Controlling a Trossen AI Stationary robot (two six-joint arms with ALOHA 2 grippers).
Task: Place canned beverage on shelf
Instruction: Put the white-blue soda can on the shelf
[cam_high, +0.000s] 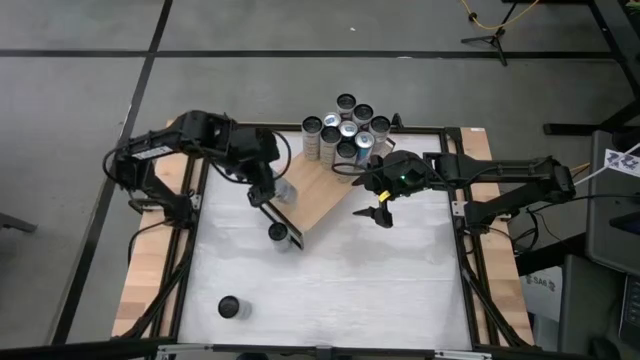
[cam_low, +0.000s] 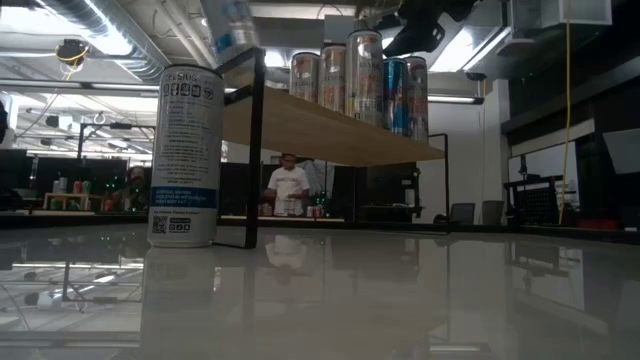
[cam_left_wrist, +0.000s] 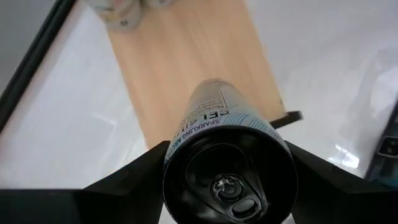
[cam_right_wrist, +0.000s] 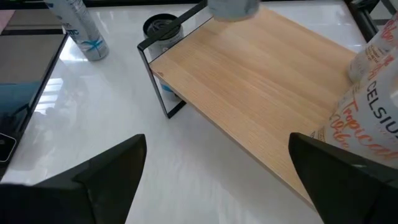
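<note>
White and glossy, the surface (cam_high: 330, 290) carries a wooden shelf (cam_high: 315, 195) set on a slant at the centre of the overhead frame, with a cluster of cans (cam_high: 345, 130) already standing at its upper-right end. The left tool (cam_high: 268, 188), just left of centre, is closed round a pale can (cam_left_wrist: 227, 162) and holds it above the bare lower-left stretch of the board; the can's foot appears not yet to be down, though the pictures do not settle that. The right tool (cam_high: 378, 212), right of centre beside the shelf's edge, stands spread wide and empty.

Two more cans wait on the surface: one (cam_high: 278, 234) just beside the shelf's lower-left frame end, another (cam_high: 229, 307) well apart at lower left. The job looks well advanced but unfinished: the held can has to be set down and released, and the two loose ones remain.

A person stands in the room beyond.
</note>
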